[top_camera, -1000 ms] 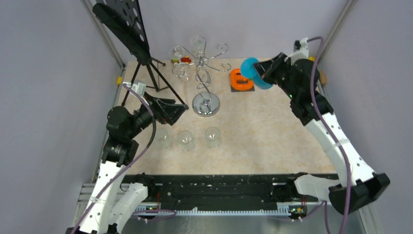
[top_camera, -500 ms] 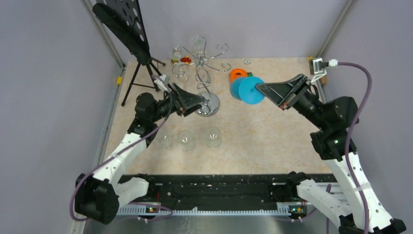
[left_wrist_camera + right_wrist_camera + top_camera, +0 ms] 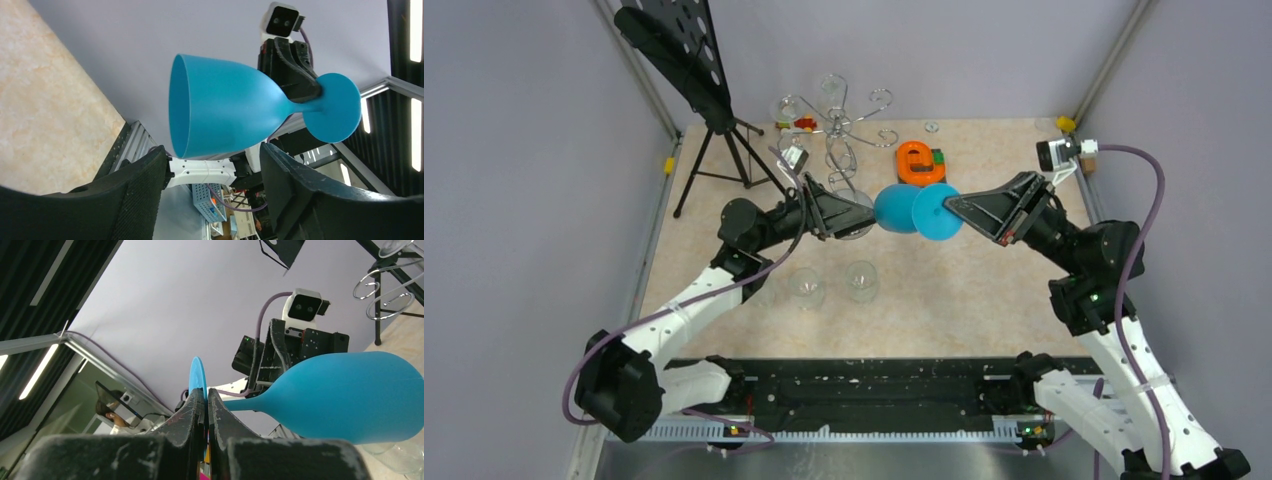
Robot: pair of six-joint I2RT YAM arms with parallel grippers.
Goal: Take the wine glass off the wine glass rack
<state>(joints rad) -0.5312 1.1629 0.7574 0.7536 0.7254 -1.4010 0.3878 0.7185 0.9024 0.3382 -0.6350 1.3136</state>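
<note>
The blue wine glass (image 3: pixel 904 209) lies sideways in the air above the table, off the chrome wine glass rack (image 3: pixel 839 128). My right gripper (image 3: pixel 955 207) is shut on the edge of its round foot (image 3: pixel 197 374), with the bowl (image 3: pixel 350 395) pointing left. My left gripper (image 3: pixel 864 212) is open and empty. Its fingers (image 3: pixel 145 185) stand just short of the bowl's rim (image 3: pixel 225 115) and do not touch it. My left gripper hides part of the rack's mirrored base. A clear glass (image 3: pixel 831 90) hangs on the rack.
A black tripod music stand (image 3: pixel 686 60) stands at the back left. Clear glasses (image 3: pixel 861 280) sit in a row on the table under my left arm. An orange object (image 3: pixel 919 162) lies behind the blue glass. The rack's curled arms show in the right wrist view (image 3: pixel 385 285).
My right gripper swung up and toward the front from the back right, carrying the blue glass to the middle. My left arm reached right until its open gripper met the bowl's mouth.
</note>
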